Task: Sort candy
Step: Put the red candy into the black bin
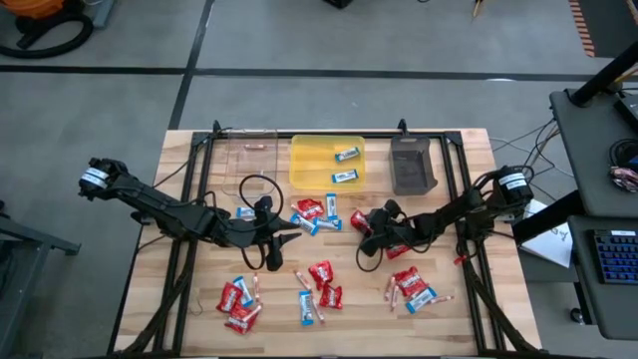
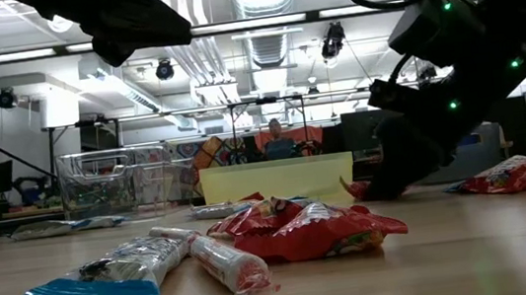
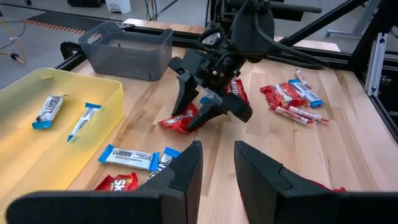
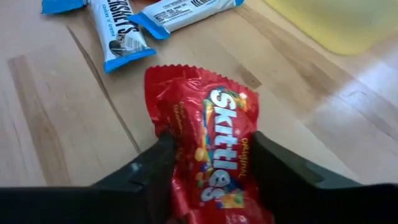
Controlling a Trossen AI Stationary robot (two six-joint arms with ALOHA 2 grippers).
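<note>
Candy mostly unsorted: I count two blue-and-white wrapped bars (image 1: 346, 165) in the yellow plastic tray (image 1: 305, 160); right gripper (image 4: 208, 165) straddles a red crinkled Skittles packet (image 4: 208, 134), grip unconfirmed; left gripper (image 3: 217, 165) narrowly parted, empty

"Skittles Original" stands on the red packet (image 4: 214, 146); "Hershey's" on a blue-and-white bar (image 4: 118, 28).

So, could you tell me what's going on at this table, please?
Two robot arms are sorting candy. The right pincer is down on the table with a red Skittles packet between its fingers. The left pincer hovers near the middle, holding nothing. Two blue-and-white bars already lie in the yellow tray; most sweets are still scattered on the wood.
</note>
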